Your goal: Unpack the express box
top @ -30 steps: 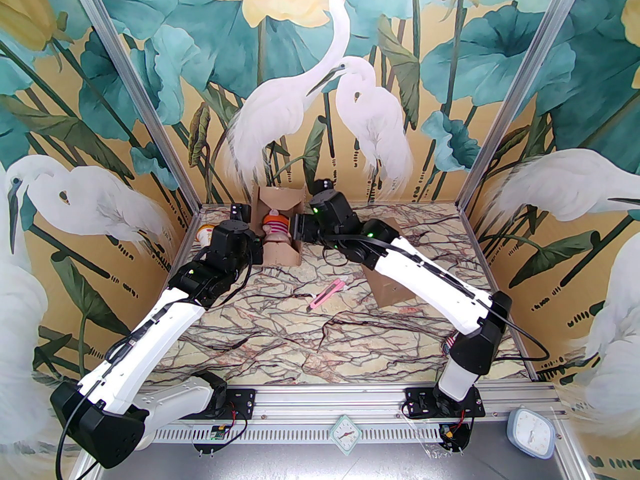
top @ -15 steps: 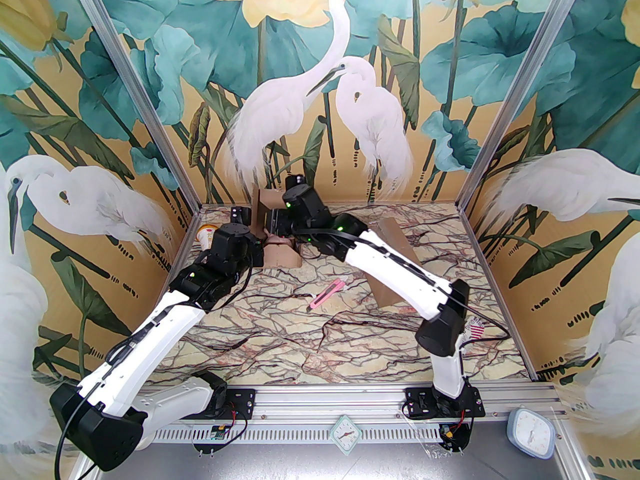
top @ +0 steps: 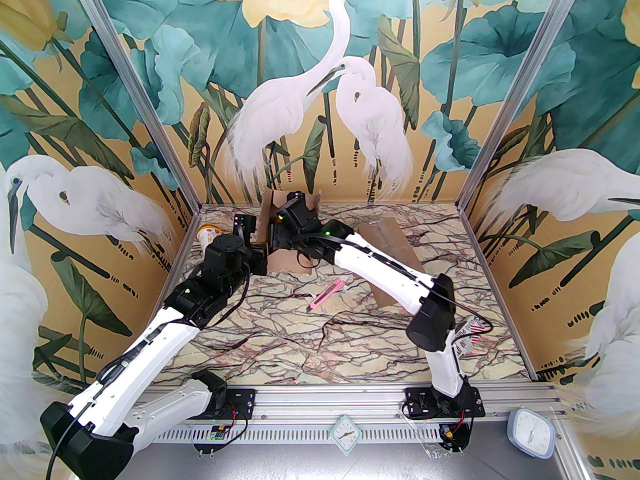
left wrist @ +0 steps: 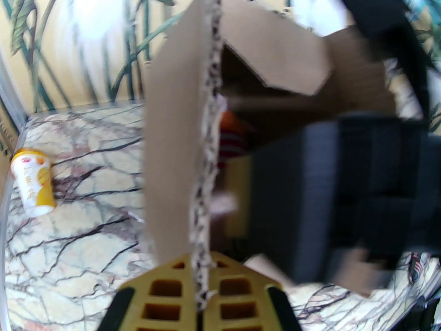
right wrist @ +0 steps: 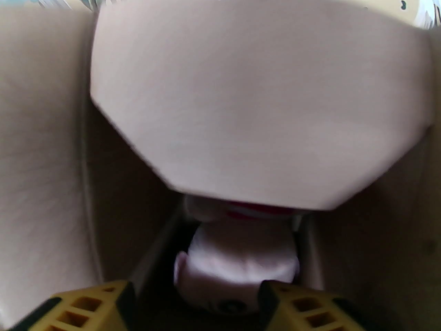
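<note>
Our right gripper (right wrist: pixel 194 288) is down inside the express box (top: pixel 292 263). Its yellow fingers stand released and spread wide, with the pale plush toy (right wrist: pixel 241 257) lying between them. One finger looks to be touching the toy's side, while a dark gap shows at the other. From these jaws the toy lies straight ahead and slightly below. Its rounded pale end is nearest us, and its red-striped part runs away under an inner flap (right wrist: pixel 258 98) that leans over it. We judge that its long axis follows the length of the box and points away from the wrist, so the fingers straddle it across its narrow width. Our left gripper (left wrist: pixel 201 271) is clenched on the torn edge of the box's side flap (left wrist: pixel 172 133) and holds it upright. Past that edge we see a glimpse of orange and red stripes inside. The right arm is plainly the nearer one to the toy, and the left has its jaws full of cardboard. Closing on the toy and drawing it back towards us, out from under the leaning flap, looks like the move that counts. Outside the box, a yellow can (left wrist: pixel 32 181) lies on the marble table (top: pixel 300 333) to the left, well apart.
</note>
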You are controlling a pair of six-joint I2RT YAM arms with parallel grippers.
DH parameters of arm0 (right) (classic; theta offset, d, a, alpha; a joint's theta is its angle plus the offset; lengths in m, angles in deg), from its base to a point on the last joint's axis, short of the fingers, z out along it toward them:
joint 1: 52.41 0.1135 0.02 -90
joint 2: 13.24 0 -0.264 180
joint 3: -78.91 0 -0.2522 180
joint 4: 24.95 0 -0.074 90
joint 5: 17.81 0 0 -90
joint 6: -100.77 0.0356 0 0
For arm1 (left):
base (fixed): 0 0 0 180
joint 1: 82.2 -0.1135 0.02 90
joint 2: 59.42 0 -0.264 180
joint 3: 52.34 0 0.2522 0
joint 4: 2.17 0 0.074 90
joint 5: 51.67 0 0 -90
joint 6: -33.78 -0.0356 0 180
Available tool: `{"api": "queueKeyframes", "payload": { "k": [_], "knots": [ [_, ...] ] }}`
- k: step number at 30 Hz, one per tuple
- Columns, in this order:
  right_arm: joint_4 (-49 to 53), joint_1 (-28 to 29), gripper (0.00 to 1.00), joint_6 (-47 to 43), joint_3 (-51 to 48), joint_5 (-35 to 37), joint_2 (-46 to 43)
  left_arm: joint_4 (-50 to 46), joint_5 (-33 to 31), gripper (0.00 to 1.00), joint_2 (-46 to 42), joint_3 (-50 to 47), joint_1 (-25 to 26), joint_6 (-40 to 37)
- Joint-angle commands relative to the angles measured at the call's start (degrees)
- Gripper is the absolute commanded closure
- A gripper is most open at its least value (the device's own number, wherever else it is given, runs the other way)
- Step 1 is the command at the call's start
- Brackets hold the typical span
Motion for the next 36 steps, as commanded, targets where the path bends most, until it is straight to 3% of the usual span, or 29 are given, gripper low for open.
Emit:
{"api": "queueKeyframes", "payload": {
  "k": [1, 6, 11, 15, 20, 25, 29, 33, 36],
  "knots": [
    [3.43, -0.32, 0.21, -1.26, 3.27, 2.23, 2.90, 6.06, 3.59, 1.00, -1.95, -0.20, 0.67, -0.95],
    [4.01, -0.43, 0.14, -1.80, 3.82, 6.88, 5.16, 7.06, 5.02, 1.00, -1.39, -0.21, 1.78, -1.34],
    [-1.07, -1.02, 0.19, -1.81, 1.90, 4.29, 7.10, 7.94, 5.89, 1.00, -0.12, -0.34, 2.78, -1.62],
    [-3.39, -2.80, 0.41, -0.26, 0.56, -1.37, 8.77, 8.97, 5.40, 1.00, -0.48, -0.89, 3.06, -2.44],
    [-12.32, -4.37, 0.44, 0.39, -7.59, -6.86, 6.16, 9.91, 5.68, 1.00, -1.08, -2.15, 3.06, -3.15],
    [-17.44, -4.40, 0.72, -1.75, -11.11, -8.06, 4.11, 9.75, 5.25, 1.00, -0.11, -2.17, 3.06, -2.70],
    [-18.95, -4.00, 0.90, -2.97, -13.41, -7.53, 1.49, 7.82, 1.23, 1.00, 0.41, -1.37, 3.06, -2.21],
    [-22.36, -2.75, 0.99, -4.77, -18.72, -7.26, -4.07, 3.63, -3.57, 1.00, 0.19, -1.13, 3.06, -1.25],
    [-28.97, -1.47, 1.00, -6.02, -26.41, -7.78, -10.24, 1.70, -5.81, 1.00, -0.03, -1.45, 3.04, -0.67]
  ]
}}
